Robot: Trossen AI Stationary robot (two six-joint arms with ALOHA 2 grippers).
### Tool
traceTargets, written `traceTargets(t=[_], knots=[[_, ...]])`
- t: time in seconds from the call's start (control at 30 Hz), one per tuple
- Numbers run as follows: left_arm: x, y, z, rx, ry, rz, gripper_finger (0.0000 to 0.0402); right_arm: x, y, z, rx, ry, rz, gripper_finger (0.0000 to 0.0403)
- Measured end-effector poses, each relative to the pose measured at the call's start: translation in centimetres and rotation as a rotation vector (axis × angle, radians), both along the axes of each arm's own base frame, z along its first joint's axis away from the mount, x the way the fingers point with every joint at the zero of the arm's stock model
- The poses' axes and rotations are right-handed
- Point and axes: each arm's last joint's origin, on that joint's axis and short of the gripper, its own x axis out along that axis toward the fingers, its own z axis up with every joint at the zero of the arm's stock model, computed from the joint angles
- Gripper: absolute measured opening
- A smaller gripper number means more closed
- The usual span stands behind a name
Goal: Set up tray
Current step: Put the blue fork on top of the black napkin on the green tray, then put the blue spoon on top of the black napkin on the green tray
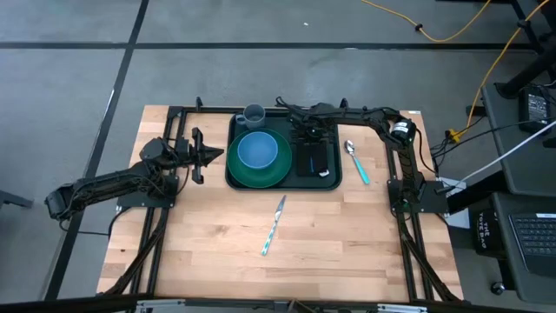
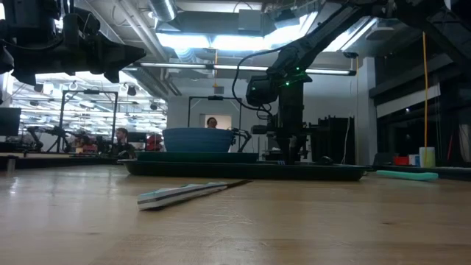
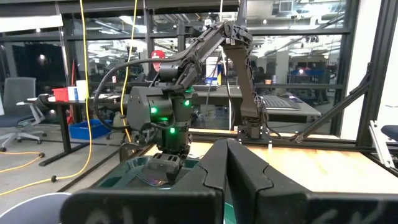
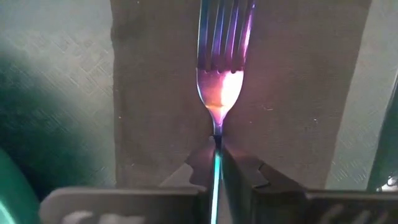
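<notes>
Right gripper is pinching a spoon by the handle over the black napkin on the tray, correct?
Not a spoon: the right wrist view shows tines, so it is a fork. The right gripper pinches its handle over the black napkin on the tray. A spoon lies on the table.

No readable text anywhere (a floor-bag label is illegible).

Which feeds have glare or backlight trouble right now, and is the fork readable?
Right wrist view: the iridescent metal fork shows a bright pink glare patch on its neck, tines still clear, right gripper shut on its handle. Low view: ceiling lights backlight the scene, so the dark green rectangular plastic tray reads as a silhouette. High view: evenly lit.
</notes>
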Motion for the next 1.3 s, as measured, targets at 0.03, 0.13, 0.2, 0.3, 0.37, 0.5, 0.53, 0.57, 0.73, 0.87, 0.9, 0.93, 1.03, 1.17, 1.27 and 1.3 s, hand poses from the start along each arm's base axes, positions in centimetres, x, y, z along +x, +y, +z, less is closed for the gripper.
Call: traceTargets(t=[0.03,0.13,0.2,0.3,0.37,0.5,0.53,0.57,0.73,0.87,0.9,0.93,1.03,1.17,1.27,1.3], knots=[[0.0,0.0,0.0,0.000,0.000,0.000,0.0004,0.0,0.0,0.0,0.001,0.001,0.000,0.0037],[0.0,0.0,0.0,0.000,0.000,0.000,0.0002,0.0,0.0,0.0,0.002,0.003,0.001,0.0058],[0.0,0.0,0.0,0.000,0.000,0.000,0.0002,0.0,0.0,0.0,0.002,0.004,0.004,0.0071],[0.0,0.0,0.0,0.000,0.000,0.000,0.0005,0.0,0.0,0.1,0.000,0.002,0.009,0.0085],[0.0,0.0,0.0,0.000,0.000,0.000,0.0006,0.1,0.0,0.4,-0.007,-0.007,0.024,0.0091],[0.0,0.0,0.0,0.000,0.000,0.000,0.0003,0.2,-0.1,1.8,-0.021,-0.032,0.027,0.0094],[0.0,0.0,0.0,0.000,0.000,0.000,0.0002,0.3,-0.1,2.1,-0.024,-0.036,0.029,0.0094],[0.0,0.0,0.0,0.000,0.000,0.000,0.0002,0.3,-0.2,2.4,-0.028,-0.042,0.035,0.0094],[0.0,0.0,0.0,0.000,0.000,0.000,0.0005,0.0,0.0,3.9,-0.036,-0.006,0.117,0.0094],[0.0,0.0,-0.1,-0.008,0.014,-0.002,0.0004,-0.8,0.3,4.7,-0.008,0.089,0.222,0.0094],[0.0,0.0,-0.2,-0.012,0.020,-0.002,0.0004,-1.1,0.4,4.9,-0.003,0.124,0.244,0.0094],[0.0,0.0,-0.3,-0.017,0.028,-0.002,0.0003,-1.3,0.5,5.0,0.001,0.153,0.267,0.0094],[0.1,0.0,-0.5,-0.024,0.043,-0.002,0.0002,-1.9,0.8,5.5,0.012,0.205,0.336,0.0094],[0.1,0.1,-0.7,-0.023,0.067,0.000,0.0005,-2.2,1.0,6.8,-0.010,0.186,0.417,0.0094],[0.1,0.1,-0.9,-0.031,0.083,0.000,0.0005,-2.6,1.2,8.3,-0.043,0.156,0.442,0.0094],[0.1,0.1,-0.9,-0.035,0.088,0.000,0.0004,-2.9,1.3,8.8,-0.066,0.150,0.440,0.0094]])
